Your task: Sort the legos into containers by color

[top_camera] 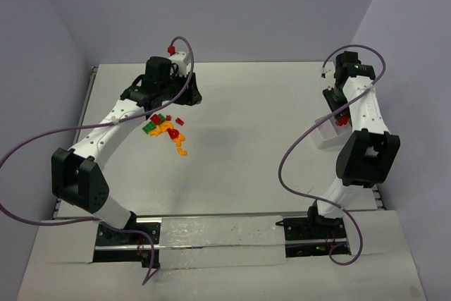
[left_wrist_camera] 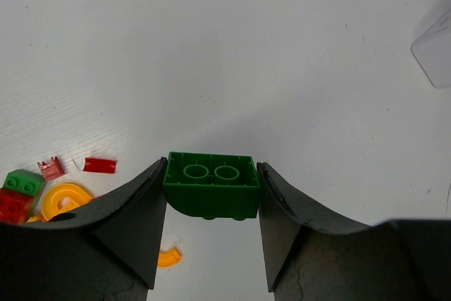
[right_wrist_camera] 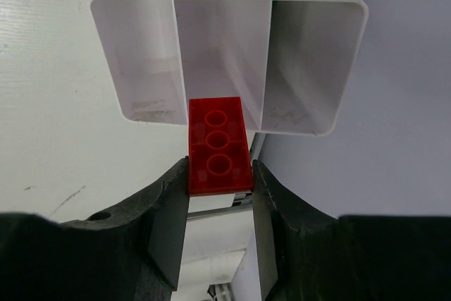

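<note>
My left gripper (left_wrist_camera: 211, 174) is shut on a green lego brick (left_wrist_camera: 211, 187), held underside up well above the table. The remaining legos (top_camera: 165, 130) lie in a loose pile beside it: red (left_wrist_camera: 100, 166), green (left_wrist_camera: 23, 182) and orange-yellow (left_wrist_camera: 65, 199) pieces. Over at the right edge, my right gripper (right_wrist_camera: 220, 167) is shut on a flat red brick (right_wrist_camera: 218, 147). It hangs over the near rim of a white container (right_wrist_camera: 229, 54) with divided compartments, in line with the middle one. From above, that container (top_camera: 325, 134) sits under the right gripper (top_camera: 341, 120).
A corner of a white container (left_wrist_camera: 433, 51) shows far right in the left wrist view. Purple cables (top_camera: 292, 153) loop off both arms. The table's right edge runs close to the container, and walls surround the table.
</note>
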Motion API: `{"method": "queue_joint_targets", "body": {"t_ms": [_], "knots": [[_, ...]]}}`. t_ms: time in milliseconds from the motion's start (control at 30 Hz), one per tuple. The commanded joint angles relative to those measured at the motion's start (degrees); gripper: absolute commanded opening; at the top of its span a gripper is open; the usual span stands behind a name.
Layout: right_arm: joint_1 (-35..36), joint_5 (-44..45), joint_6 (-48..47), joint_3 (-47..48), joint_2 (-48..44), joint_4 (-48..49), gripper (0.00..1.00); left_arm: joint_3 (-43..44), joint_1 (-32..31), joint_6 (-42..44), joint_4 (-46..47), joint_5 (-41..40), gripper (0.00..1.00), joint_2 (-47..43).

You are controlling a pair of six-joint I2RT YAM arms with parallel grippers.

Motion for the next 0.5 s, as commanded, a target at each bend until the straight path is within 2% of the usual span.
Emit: {"method": "queue_joint_targets", "body": {"t_ms": [0,333,433,467], "knots": [[-0.37,2.06,-0.19,2.04,1.39,1.49,0.01,3.78,0.03,1.29,-0.95,1.51,0.0,0.48],[-0.46,5.14,0.96,1.6,4.32,4.68,0.11,4.92,0.12,0.76,-1.65,2.47,0.01,1.54],[-0.46,4.99,1.11,1.6,5.02,4.76,0.23,5.16,0.03,0.74,-1.82,2.79,0.01,1.87],[-0.46,4.9,1.14,1.6,5.11,4.73,0.31,5.25,0.1,0.76,-1.95,2.88,0.01,1.99]]}}
